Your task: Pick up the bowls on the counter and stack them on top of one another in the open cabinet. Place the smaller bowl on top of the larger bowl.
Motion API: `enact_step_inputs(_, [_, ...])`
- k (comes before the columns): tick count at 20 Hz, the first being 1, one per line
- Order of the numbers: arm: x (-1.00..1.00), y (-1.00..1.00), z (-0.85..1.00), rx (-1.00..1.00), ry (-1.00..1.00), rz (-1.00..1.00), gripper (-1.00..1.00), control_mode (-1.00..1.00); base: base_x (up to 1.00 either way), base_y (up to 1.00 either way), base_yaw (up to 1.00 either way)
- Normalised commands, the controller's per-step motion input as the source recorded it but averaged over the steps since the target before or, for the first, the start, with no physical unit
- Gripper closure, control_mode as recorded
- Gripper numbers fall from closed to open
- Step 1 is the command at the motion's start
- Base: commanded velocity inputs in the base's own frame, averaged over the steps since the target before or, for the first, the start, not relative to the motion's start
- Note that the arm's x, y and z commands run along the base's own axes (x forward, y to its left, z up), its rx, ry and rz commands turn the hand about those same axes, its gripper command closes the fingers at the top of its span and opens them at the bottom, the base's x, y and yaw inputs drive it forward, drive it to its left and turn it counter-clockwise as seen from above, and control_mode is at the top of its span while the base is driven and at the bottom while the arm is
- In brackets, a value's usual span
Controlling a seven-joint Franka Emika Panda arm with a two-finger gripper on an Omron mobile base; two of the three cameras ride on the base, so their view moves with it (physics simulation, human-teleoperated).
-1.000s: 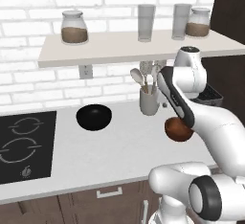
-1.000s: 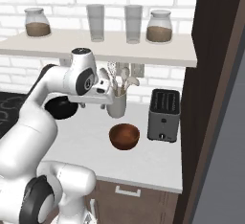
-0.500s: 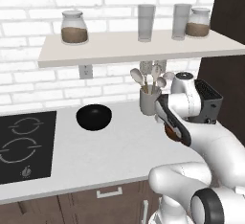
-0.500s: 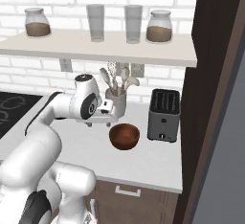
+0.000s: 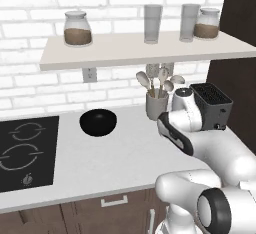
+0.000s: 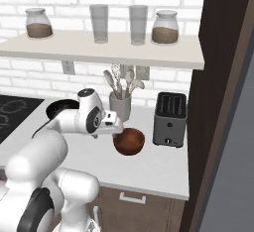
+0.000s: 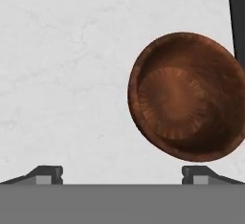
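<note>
Hand view: the reddish-brown bowl now sits right of the tool, whose tips stand spread and empty over bare bench. Over the last second the arm has swung down from higher up near the utensil pot — it looks like the brown one gets picked first, though the black belongs underneath on the wall shelf.

Bright, even rendered light, no clear source. Soft shadow under the wall shelf on the white brick. Faint highlight on the black bowl; the reddish-brown bowl shows a soft sheen inside. The tabletop is evenly lit. Everything sharp, no blur, glare or edge distortion.
</note>
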Motion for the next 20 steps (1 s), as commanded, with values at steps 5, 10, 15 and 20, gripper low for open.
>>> enact_step_inputs(5, [0.43, -0.2, -0.22, 0.0, 0.0, 0.01, -1.0, -1.0, 0.0, 0.0, 0.0])
enact_step_inputs(10, [0.29, -0.22, -0.28, -0.03, 0.0, 0.0, -1.0, -1.0, 0.0, 0.0, 0.0])
enact_step_inputs(15, [0.2, 0.0, -0.32, -0.07, 0.0, 0.0, -1.0, -1.0, 0.0, 0.0, 0.0])
enact_step_inputs(20, [0.09, 0.0, -0.31, -0.08, 0.0, 0.0, -1.0, -1.0, 0.0, 0.0, 0.0])
